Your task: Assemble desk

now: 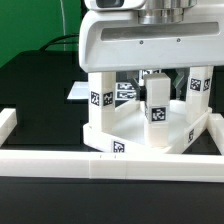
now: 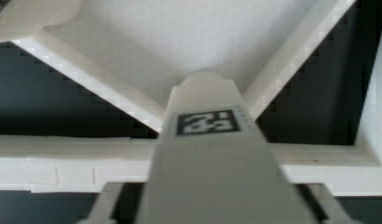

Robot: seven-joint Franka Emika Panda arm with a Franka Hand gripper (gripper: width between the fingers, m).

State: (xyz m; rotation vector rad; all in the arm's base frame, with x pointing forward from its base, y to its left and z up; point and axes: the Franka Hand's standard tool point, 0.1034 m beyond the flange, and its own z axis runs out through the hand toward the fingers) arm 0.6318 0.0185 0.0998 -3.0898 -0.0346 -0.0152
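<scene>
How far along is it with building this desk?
Well underway. The desk top lies flat. Two legs already stand upright on it: one leg on the exterior view's left and another leg on its right. The hand sits just above a third leg, apparently seating it; whether it grips is unclear. No fourth leg shows, so that likely remains.

White arm low over the work, tool (image 1: pixel 157 78) pointed straight down, fingers partly hidden.
</scene>
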